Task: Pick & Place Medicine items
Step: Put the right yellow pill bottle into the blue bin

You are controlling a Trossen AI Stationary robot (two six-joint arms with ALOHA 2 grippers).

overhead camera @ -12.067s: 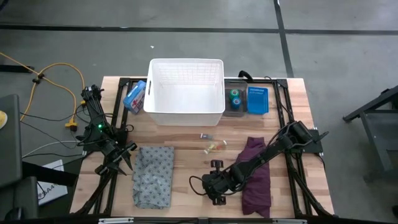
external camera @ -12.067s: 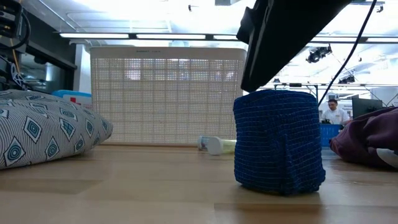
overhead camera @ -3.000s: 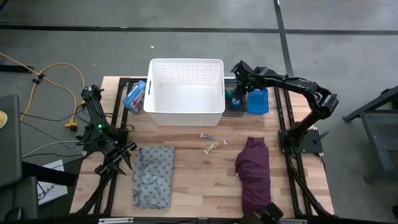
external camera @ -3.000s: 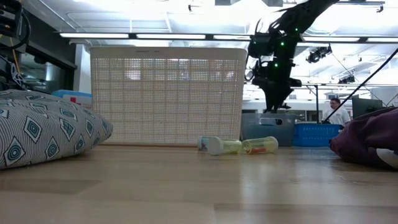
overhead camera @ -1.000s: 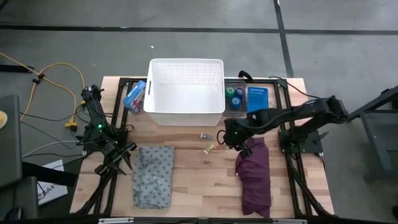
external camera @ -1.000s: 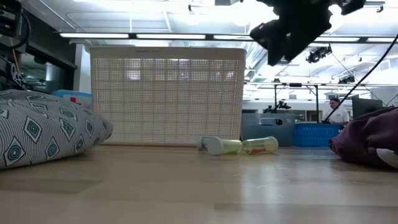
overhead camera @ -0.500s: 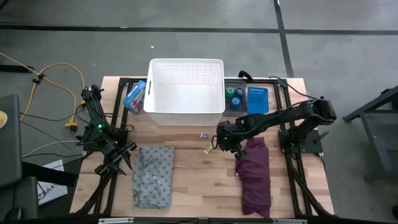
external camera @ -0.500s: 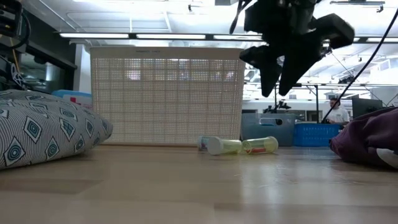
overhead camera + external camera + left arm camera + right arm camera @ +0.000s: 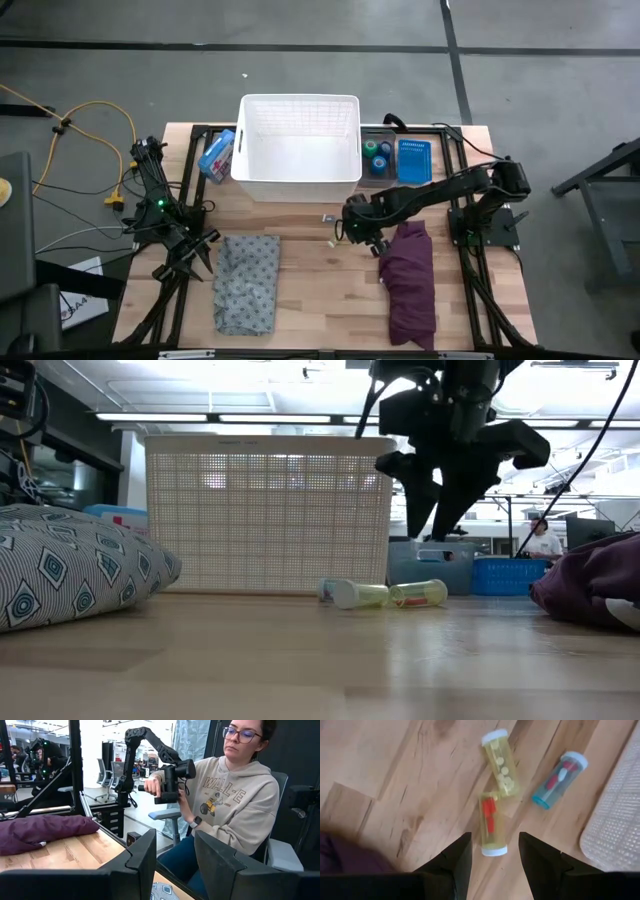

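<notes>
Three small vials lie on their sides on the wood in front of the white basket: a yellowish one with red capsules (image 9: 490, 826), a yellowish one with white pills (image 9: 501, 764) and a blue one with a white cap (image 9: 559, 781). In the low view three vials show (image 9: 355, 595) (image 9: 418, 594). My right gripper (image 9: 494, 840) (image 9: 348, 230) (image 9: 432, 530) hangs open above them, fingers pointing down on either side of the red-capsule vial, touching nothing. A green and two blue rolls (image 9: 377, 153) stand in a clear bin right of the basket. My left gripper (image 9: 175, 865) (image 9: 192, 255) waits open at the table's left.
The white basket (image 9: 298, 150) stands at the back middle, with a blue box (image 9: 216, 155) to its left and a blue tray (image 9: 413, 160) to its right. A purple cloth (image 9: 408, 280) lies right of the vials, a grey patterned cloth (image 9: 246, 282) near left. A seated person (image 9: 225, 795) is beyond the table.
My right gripper has gone toward the table's back edge, from beside the purple cloth's near end to a place over the vials. The vials and cloths have kept still.
</notes>
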